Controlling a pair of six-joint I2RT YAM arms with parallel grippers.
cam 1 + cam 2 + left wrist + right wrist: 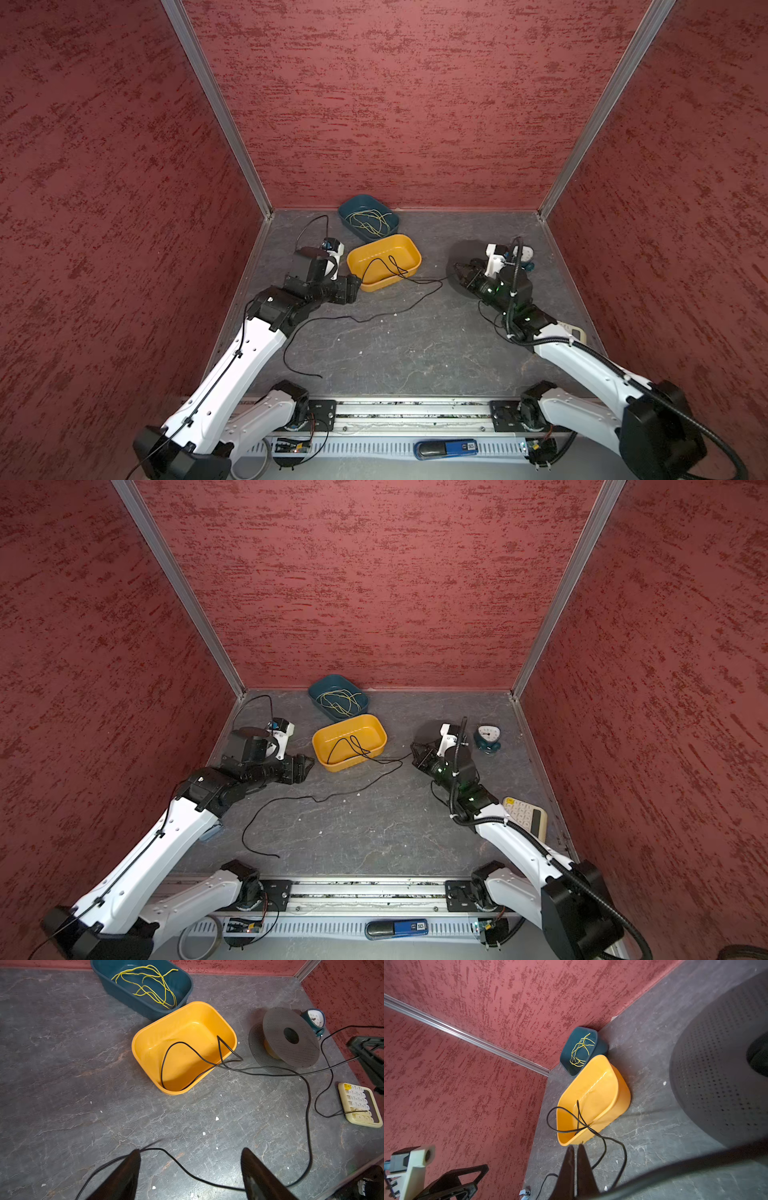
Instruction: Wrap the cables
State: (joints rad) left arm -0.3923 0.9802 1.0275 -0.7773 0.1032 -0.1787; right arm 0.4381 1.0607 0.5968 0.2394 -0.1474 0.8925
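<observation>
Low in a top view, the black cable [419,300] has its free end near the front rail [415,409]. It then curves up over open grey floor [415,357] btw. the two arms. The left gripper [191,1150] stands wide apart; the cable lies well below its fingers and is not held. Mid frame, the cable crosses the near rim of the yellow tray [386,283], loops inside, and exits right to the right gripper [575,1147], which is closed on it. Farther up, the teal tray [344,212] w/ yellow wire [370,220] sits at the back wall.

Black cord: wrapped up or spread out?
Spread out. One loop of the cord lies in the yellow tray; the rest trails loose across the table, not coiled.
</observation>
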